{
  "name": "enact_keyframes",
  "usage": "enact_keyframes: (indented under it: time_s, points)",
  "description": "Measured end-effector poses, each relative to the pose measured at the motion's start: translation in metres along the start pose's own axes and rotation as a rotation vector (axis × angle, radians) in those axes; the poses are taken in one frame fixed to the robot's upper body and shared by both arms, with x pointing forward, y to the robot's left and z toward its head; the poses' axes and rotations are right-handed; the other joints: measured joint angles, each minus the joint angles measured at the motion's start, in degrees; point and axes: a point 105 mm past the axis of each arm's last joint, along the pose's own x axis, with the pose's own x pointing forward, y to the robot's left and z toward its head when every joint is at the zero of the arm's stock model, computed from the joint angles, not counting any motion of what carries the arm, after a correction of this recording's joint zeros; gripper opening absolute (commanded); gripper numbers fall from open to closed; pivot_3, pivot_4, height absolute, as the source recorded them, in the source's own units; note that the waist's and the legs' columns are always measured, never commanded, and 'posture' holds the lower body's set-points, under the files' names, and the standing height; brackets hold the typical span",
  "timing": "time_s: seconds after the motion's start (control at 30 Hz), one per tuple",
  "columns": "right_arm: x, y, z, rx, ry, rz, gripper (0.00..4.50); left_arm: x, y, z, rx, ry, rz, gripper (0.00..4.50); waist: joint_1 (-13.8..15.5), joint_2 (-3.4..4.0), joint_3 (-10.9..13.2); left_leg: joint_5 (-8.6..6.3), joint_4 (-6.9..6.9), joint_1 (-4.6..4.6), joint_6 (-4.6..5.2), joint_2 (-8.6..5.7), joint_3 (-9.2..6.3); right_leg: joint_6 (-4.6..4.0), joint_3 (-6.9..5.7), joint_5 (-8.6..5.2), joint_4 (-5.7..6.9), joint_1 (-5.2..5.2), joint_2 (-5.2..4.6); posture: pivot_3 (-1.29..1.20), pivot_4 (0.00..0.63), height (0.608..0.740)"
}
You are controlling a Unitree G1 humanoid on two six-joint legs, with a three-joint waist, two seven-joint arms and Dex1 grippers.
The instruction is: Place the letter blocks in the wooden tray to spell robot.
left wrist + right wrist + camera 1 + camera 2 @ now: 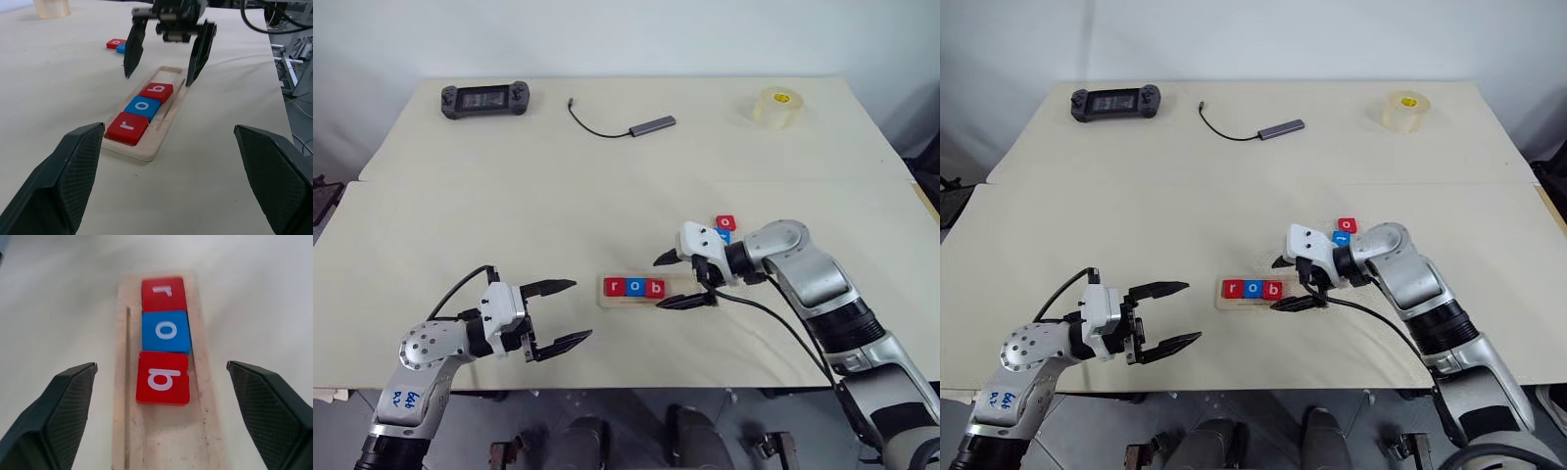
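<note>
tray: wooden tray (636, 300) lies on the table (607, 186), front-centre, long axis running l-r.
in tray: 3 letter blocks in the slot, touching in a row – red r (614, 287), blue o (634, 288), red b (654, 289). right part of slot bare.
b tile: sits a bit skewed vs the other two in rt wrist view (163, 377).
loose tiles: red o (725, 223) & a blue tile (723, 236) just beside it, on the table behind the rt arm, apart from tray; blue one's letter partly hidden.
rt gripper (683, 281): released, fingers spread wide, nothing in them; straddles the tray's bare right end, pointing left & down.
lt gripper (558, 313): released too, wide, empty; above the table left of tray, well apart from it.
far edge: game controller (484, 99), cable w/ adapter (626, 124), tape roll (776, 107).
</note>
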Motion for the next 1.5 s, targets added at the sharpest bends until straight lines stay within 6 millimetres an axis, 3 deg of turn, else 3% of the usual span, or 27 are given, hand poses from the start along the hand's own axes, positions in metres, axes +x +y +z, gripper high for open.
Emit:
enact_keyframes:
  time_s: [0.13,0.43,0.93,1.1,1.2,1.37,1.5]
  points:
    - [-0.008,0.001,-0.011,0.044,0.024,-0.026,3.18,0.000,0.000,0.001,0.002,-0.001,0.000,4.50,0.0,0.00,0.0,0.00,0.00,0.00,0.00,0.01,0.00,0.00,0.00,0.00,0.00,0.00,0.00,0.00,0.150,0.740]
    - [-0.001,0.018,-0.022,0.100,0.037,-0.007,0.02,0.002,0.004,0.005,0.021,-0.010,-0.003,4.50,-0.1,0.00,0.0,0.00,-0.01,0.00,0.00,0.02,0.02,0.00,0.02,0.00,0.00,-0.01,0.00,0.00,0.150,0.740]
    - [0.013,0.013,-0.019,0.133,0.025,-0.053,0.02,0.003,0.004,0.004,0.012,-0.006,-0.001,4.50,0.0,0.00,0.0,0.00,0.00,0.01,0.00,0.01,0.02,0.00,0.02,0.00,0.00,0.00,0.00,0.00,0.150,0.740]
    - [-0.007,0.022,-0.013,0.126,-0.037,-0.047,0.02,0.003,0.004,0.004,0.013,-0.007,0.001,4.50,0.2,0.00,0.0,-0.01,-0.01,0.00,0.01,-0.01,-0.03,0.00,-0.02,0.00,-0.02,0.02,-0.01,0.00,0.150,0.740]
    - [-0.026,0.021,-0.017,0.156,-0.091,-0.136,0.61,0.003,0.004,0.004,0.013,-0.007,-0.002,4.50,0.2,-0.01,0.0,-0.01,-0.02,0.01,0.01,0.00,-0.03,0.00,-0.02,0.00,-0.05,0.05,-0.01,0.00,0.150,0.740]
    - [-0.070,0.028,-0.051,0.188,-0.167,-0.428,2.33,0.001,0.007,0.002,0.009,-0.003,0.006,4.50,1.2,0.00,0.0,-0.01,-0.04,0.02,0.01,-0.02,0.03,0.00,0.01,0.00,-0.04,0.05,0.00,0.00,0.150,0.740]
    - [-0.102,0.046,-0.072,0.202,-0.217,-0.629,3.66,-0.004,0.017,-0.005,-0.014,0.011,0.044,4.50,1.4,0.00,0.0,0.00,-0.03,0.09,0.02,0.00,0.09,0.00,0.07,0.00,0.00,0.08,0.05,0.00,0.150,0.740]
